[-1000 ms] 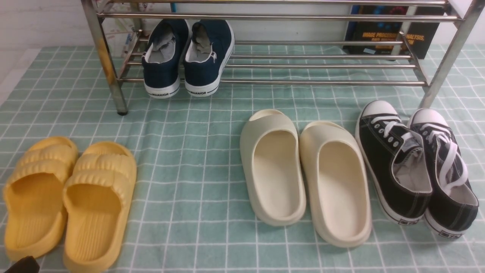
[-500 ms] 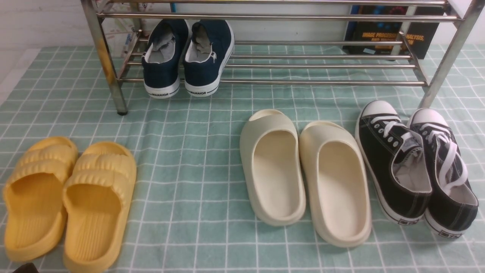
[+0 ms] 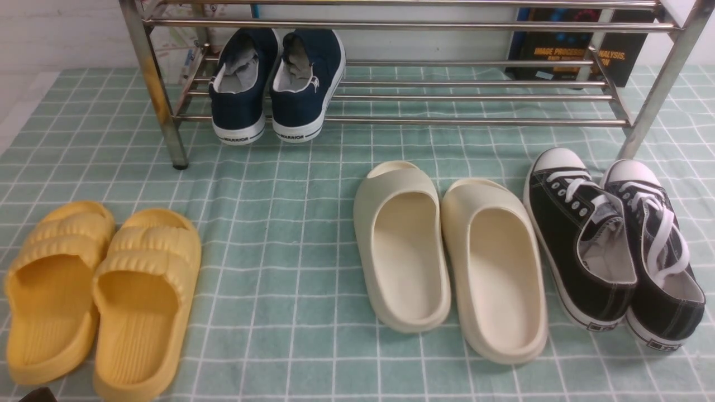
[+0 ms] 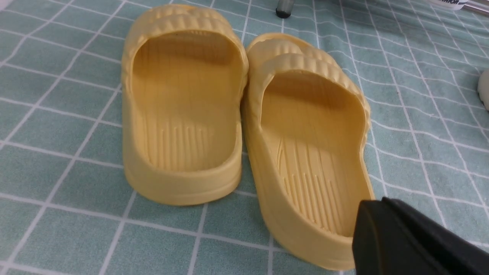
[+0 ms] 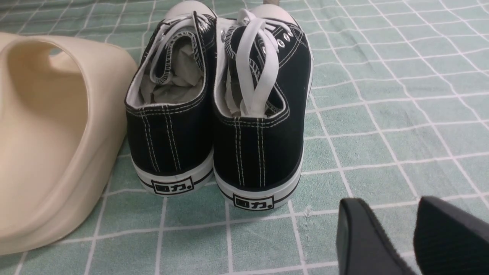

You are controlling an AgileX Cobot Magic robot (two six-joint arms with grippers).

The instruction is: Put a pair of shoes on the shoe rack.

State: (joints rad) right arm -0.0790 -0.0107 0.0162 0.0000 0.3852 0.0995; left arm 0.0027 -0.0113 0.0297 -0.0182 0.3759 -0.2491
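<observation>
The pair of navy slip-on shoes (image 3: 273,84) stands side by side on the lower shelf of the steel shoe rack (image 3: 447,120), at its left end. Their heels marked "WARRIOR" face me, next to the rust-stained leg (image 3: 159,100). My left gripper (image 4: 376,206) hangs low over the heel of a yellow slide, with its black fingers together and nothing in them. Only its tip (image 3: 36,395) shows in the front view's bottom left corner. My right gripper (image 5: 389,202) is open and empty, low over the cloth behind the black sneakers. It is out of the front view.
On the green checked cloth in front of the rack lie yellow slides (image 3: 100,296) at the left, cream slides (image 3: 447,257) in the middle and black lace-up sneakers (image 3: 614,245) at the right. A dark book (image 3: 575,50) stands behind the rack's right end.
The left gripper's dark tip has sunk lower in the front view's bottom left corner, nearly out of the frame. The shoes and the rack have not moved.
</observation>
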